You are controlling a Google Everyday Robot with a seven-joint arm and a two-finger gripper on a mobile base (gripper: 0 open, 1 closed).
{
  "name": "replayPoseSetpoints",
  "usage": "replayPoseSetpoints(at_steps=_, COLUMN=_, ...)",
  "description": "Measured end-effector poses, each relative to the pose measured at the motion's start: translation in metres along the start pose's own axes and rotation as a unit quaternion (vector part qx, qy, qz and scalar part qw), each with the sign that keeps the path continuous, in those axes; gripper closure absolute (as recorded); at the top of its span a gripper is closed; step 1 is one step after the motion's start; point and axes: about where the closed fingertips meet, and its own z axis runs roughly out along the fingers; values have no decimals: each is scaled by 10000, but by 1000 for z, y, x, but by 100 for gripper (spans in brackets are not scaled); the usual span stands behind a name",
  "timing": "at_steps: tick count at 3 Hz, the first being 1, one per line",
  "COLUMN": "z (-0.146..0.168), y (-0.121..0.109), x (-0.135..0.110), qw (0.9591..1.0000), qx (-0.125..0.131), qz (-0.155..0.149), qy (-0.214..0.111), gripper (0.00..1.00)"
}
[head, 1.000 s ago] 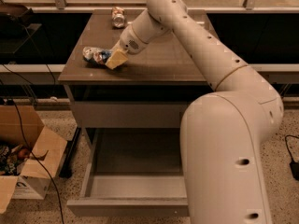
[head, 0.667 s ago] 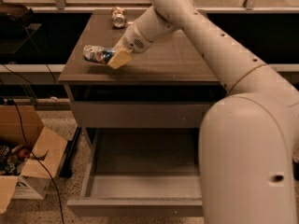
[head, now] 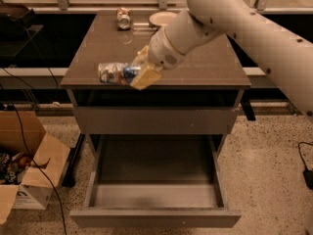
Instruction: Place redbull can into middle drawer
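Note:
The redbull can (head: pixel 111 73), silver with blue panels, lies sideways in my gripper (head: pixel 133 75) over the front left part of the cabinet top (head: pixel 195 67). The gripper's yellowish fingers (head: pixel 145 75) are shut on the can's right end. The white arm reaches in from the upper right. The middle drawer (head: pixel 154 207) is pulled open below, and its grey floor holds nothing. The can is above and a little left of the drawer's middle.
A silver-and-reddish can (head: pixel 123 18) and a white bowl (head: pixel 164 17) sit at the back of the cabinet top. A closed grey drawer front (head: pixel 154 119) is above the open drawer. An open cardboard box (head: pixel 27 173) and cables are on the floor at left.
The gripper with the can has shifted a little right and toward the front edge of the cabinet top. The arm has swung out of the view's lower right.

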Motion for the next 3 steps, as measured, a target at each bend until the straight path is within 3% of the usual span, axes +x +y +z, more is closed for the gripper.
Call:
replayPoseSetpoints(at_steps=1, z=-18, y=89, x=40, qw=9990, qx=-239, qz=335, qy=149, gripper=100)
replayPoseSetpoints(at_steps=2, z=-2, y=145, x=83, qw=9944, qx=-423, qz=961, qy=113, gripper=100)
replayPoseSetpoints(at_steps=3, z=62, y=198, x=145, qw=9790, qx=-648, qz=1926, qy=-175, gripper=100)
